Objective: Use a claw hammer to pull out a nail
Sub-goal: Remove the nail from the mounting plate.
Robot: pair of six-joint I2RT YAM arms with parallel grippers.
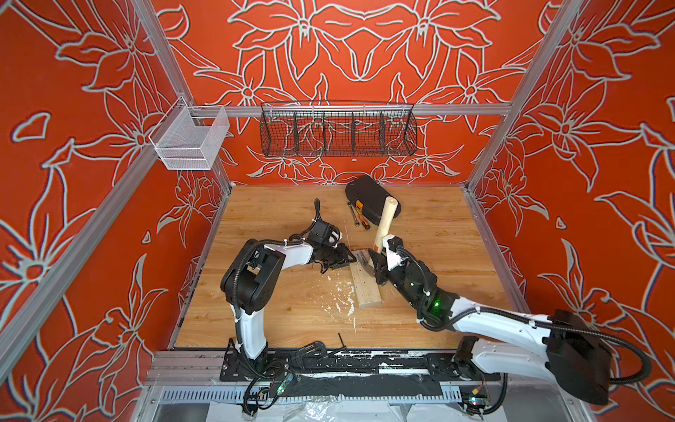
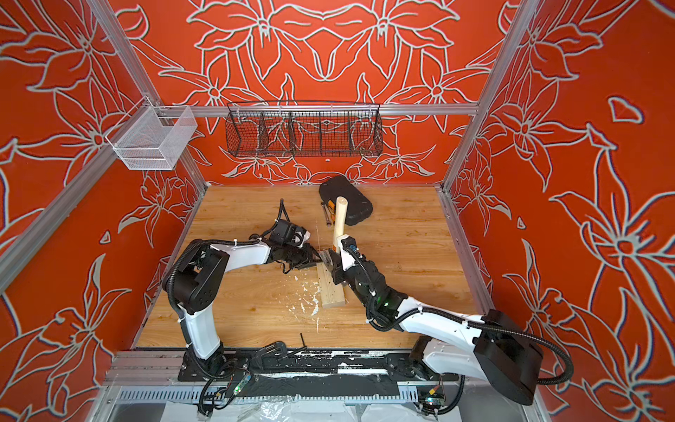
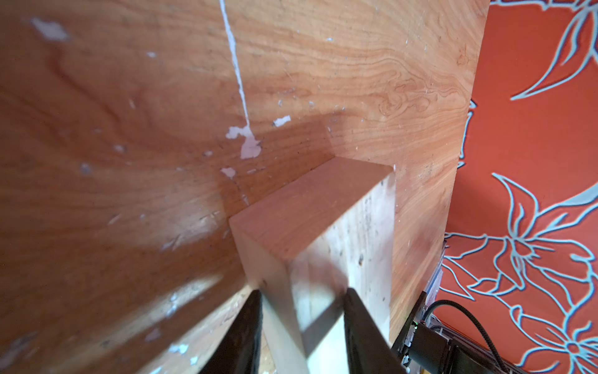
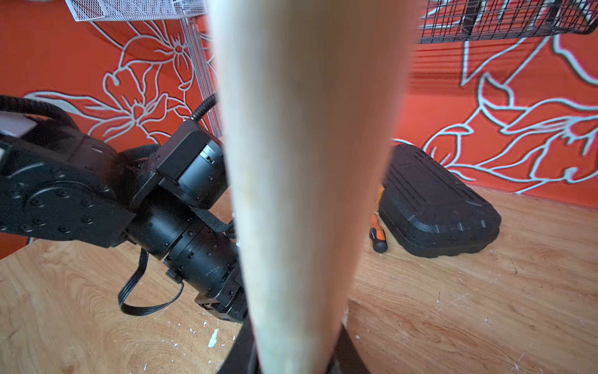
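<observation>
A pale wooden block point(image 1: 366, 285) point(image 2: 331, 290) lies mid-table. My left gripper point(image 1: 351, 258) point(image 3: 302, 323) is partly open at the block's point(image 3: 323, 226) far end, one finger on each side. The claw hammer stands tilted, with its wooden handle point(image 1: 385, 219) point(image 2: 339, 219) rising toward the back wall. Its grey steel head point(image 1: 362, 257) rests on the block's far end. My right gripper point(image 1: 380, 255) point(image 4: 291, 356) is shut on the low part of the handle point(image 4: 307, 162), which fills the right wrist view. The nail cannot be made out; it is hidden around the hammer head.
A black tool case point(image 1: 369, 199) point(image 4: 437, 207), an orange-and-black screwdriver point(image 1: 363, 221) point(image 4: 377, 236) and a wrench point(image 1: 352, 213) lie behind the hammer. White flecks point(image 1: 343, 296) dot the table left of the block. A black wire basket point(image 1: 338, 129) and a white mesh basket point(image 1: 190, 140) hang above.
</observation>
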